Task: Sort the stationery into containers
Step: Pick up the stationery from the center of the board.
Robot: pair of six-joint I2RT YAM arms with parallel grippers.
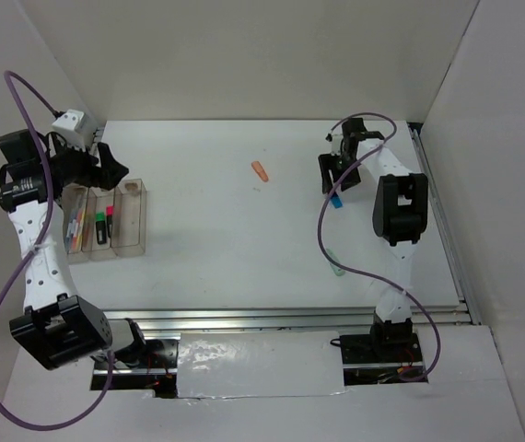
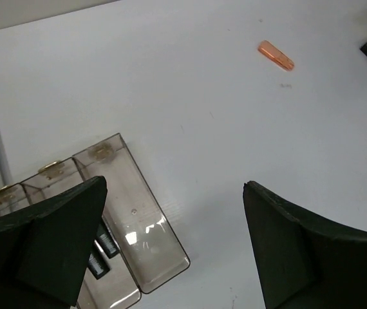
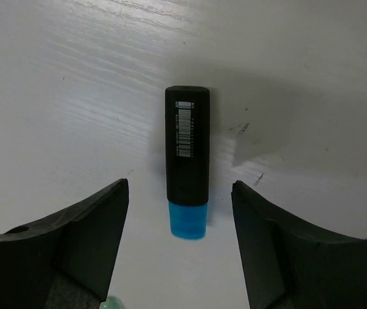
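Note:
Three joined clear brownish containers [image 1: 137,241] stand at the left. The left bin holds thin pens [image 1: 77,228], the middle bin holds highlighters [image 1: 103,226], and the right bin [image 2: 146,252] shows nothing inside. My left gripper [image 1: 113,173] hovers open above their far end, nothing between its fingers [image 2: 175,187]. An orange stub [image 1: 260,170] [image 2: 275,56] lies mid-table. A blue-black highlighter [image 3: 187,154] [image 1: 336,200] lies flat at the right. My right gripper [image 3: 180,187] [image 1: 334,182] stands open over its blue cap end, a finger on each side, not touching. A mint green highlighter [image 1: 337,268] lies nearer.
White walls enclose the table on the left, back and right. A metal rail [image 1: 437,230] runs along the right edge and another [image 1: 272,318] along the near edge. The right arm's purple cable [image 1: 322,230] hangs over the table beside the highlighters.

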